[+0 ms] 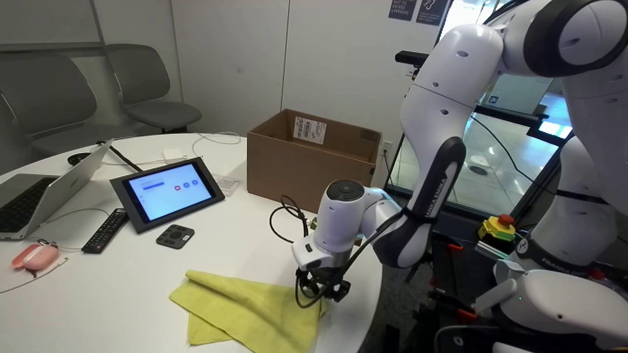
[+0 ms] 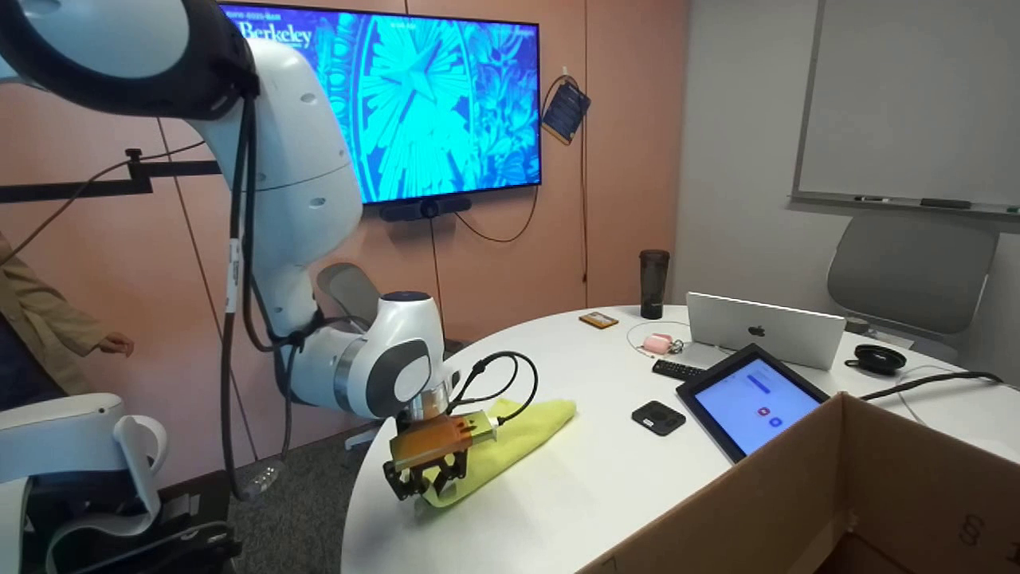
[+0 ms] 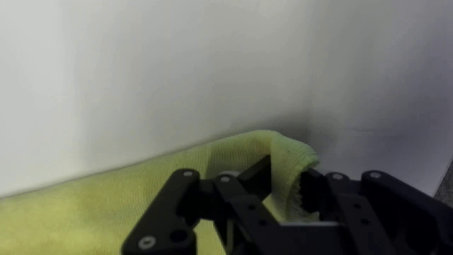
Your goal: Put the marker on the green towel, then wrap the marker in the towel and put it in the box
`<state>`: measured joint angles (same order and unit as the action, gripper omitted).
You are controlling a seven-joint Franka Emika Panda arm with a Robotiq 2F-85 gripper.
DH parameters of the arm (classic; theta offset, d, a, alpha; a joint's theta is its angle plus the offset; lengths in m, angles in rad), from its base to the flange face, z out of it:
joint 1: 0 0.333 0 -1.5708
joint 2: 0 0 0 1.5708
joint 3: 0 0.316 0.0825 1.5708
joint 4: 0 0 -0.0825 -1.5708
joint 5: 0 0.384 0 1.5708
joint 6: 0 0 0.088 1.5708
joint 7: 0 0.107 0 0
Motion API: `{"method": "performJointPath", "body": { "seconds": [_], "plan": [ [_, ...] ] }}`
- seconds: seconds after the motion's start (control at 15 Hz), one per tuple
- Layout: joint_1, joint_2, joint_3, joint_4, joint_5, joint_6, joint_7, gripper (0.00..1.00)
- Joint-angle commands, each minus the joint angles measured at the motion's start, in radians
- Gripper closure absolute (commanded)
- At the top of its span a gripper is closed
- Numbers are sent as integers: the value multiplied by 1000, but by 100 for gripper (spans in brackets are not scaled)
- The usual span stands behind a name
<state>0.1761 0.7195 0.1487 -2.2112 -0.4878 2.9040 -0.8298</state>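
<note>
Green towel (image 1: 245, 306) lies partly folded over on a white desk (image 1: 108, 304), a bunched fold at one end pinched between the fingers of the end effector (image 3: 286, 186), close to the desk's rim. Visible in both exterior views, the cardboard box (image 1: 304, 169) stands open-topped on the desk, apart from the towel. A lit tablet (image 1: 171, 190), a black remote control (image 1: 105, 230) and an open laptop (image 1: 66, 189) share the white surface.

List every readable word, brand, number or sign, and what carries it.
"FRANKA EMIKA": robot arm.
"FRANKA": arm's base, remainder unclear.
"Berkeley": wall screen.
"NOT TO EXCEED", "PERSONS", digit unclear: dark sign.
Apple logo: laptop.
Too small or unclear: box label and marks, tablet display, neighbouring sign, screen's smaller text.
</note>
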Motion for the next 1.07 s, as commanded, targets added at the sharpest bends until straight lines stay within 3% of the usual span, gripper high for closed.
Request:
{"method": "performJointPath", "body": {
  "seconds": [0.0, 0.27, 0.67, 1.0],
  "plan": [
    [-23, -121, 5, -95, -6, -6, 9, 96],
    [-24, -173, 11, -96, 9, -24, 20, 96],
    [-59, -168, 98, -8, 134, -60, 59, 96],
    [0, -123, 96, 134, 216, -138, 205, 97]
  ]
}}
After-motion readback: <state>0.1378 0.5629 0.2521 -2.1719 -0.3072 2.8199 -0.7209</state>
